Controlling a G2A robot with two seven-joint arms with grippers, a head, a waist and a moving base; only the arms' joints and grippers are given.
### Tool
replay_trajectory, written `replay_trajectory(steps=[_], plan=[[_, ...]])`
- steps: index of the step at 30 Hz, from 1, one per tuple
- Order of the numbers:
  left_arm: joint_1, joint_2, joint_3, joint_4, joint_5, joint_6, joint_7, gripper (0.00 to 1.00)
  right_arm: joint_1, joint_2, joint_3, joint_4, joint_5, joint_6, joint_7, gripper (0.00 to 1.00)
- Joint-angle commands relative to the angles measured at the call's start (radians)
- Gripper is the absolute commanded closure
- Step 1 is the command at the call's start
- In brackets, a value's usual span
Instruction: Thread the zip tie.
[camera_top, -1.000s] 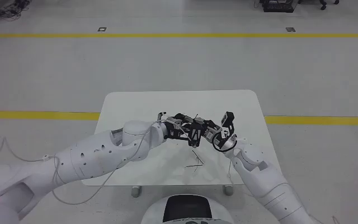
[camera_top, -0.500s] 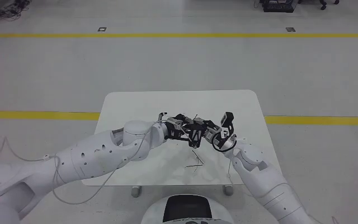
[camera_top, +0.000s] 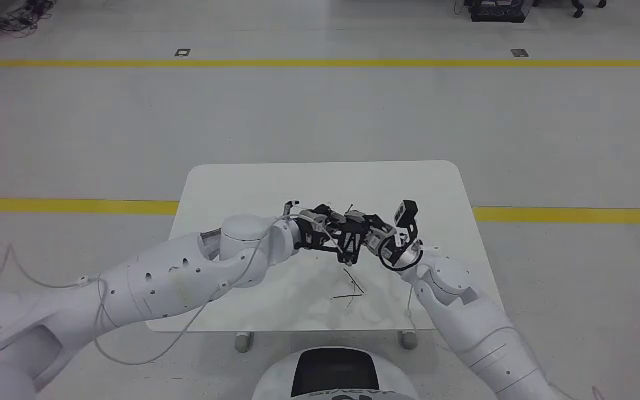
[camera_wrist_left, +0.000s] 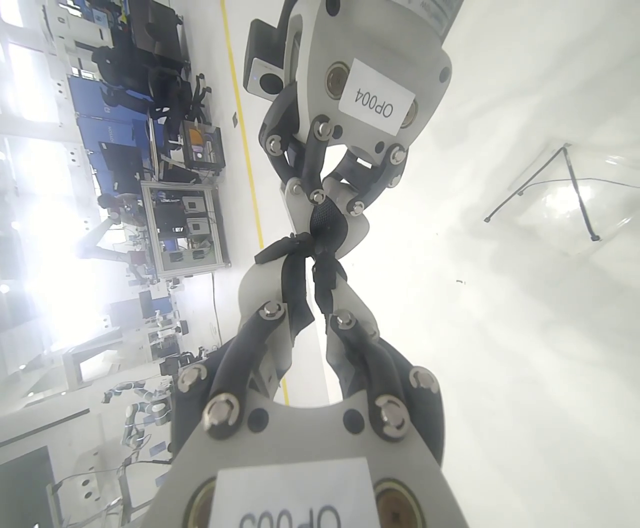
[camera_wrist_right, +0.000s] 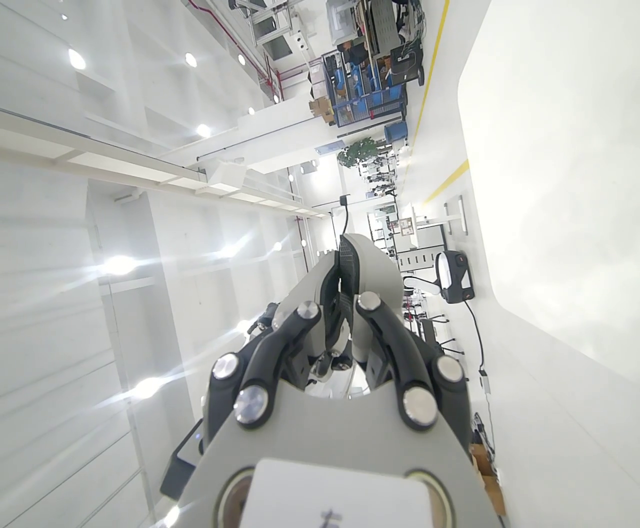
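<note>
I see both grippers meeting tip to tip above the middle of the white table. The right gripper is clenched on a thin black zip tie, whose end sticks out past its fingertips. The left gripper is pinched closed right against it; I cannot tell whether the tie runs between its pads. Loose black zip ties lie on the table nearer the robot, apart from both grippers
</note>
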Motion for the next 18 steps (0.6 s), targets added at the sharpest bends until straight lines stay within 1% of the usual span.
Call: replay_trajectory(steps=[1, 11, 14, 16, 18], plan=[[0.000, 0.000, 0.000, 0.000, 0.000, -0.001, 0.002, 0.91, 0.000, -0.001, 0.001, 0.000, -0.001, 0.000, 0.002, 1.00], [0.000, -0.002, 0.000, 0.003, 0.000, -0.001, 0.012, 0.91, -0.001, -0.006, 0.006, 0.003, -0.003, 0.002, 0.016, 1.00], [0.001, -0.003, 0.000, 0.003, 0.000, -0.002, 0.015, 0.93, -0.002, -0.007, 0.007, 0.003, -0.003, 0.002, 0.020, 1.00], [0.001, -0.003, 0.000, 0.003, 0.000, -0.002, 0.016, 1.00, -0.002, -0.008, 0.008, 0.004, -0.003, 0.002, 0.022, 1.00], [0.002, -0.003, 0.000, 0.004, 0.000, -0.002, 0.017, 1.00, -0.002, -0.009, 0.009, 0.005, -0.003, 0.003, 0.023, 1.00]])
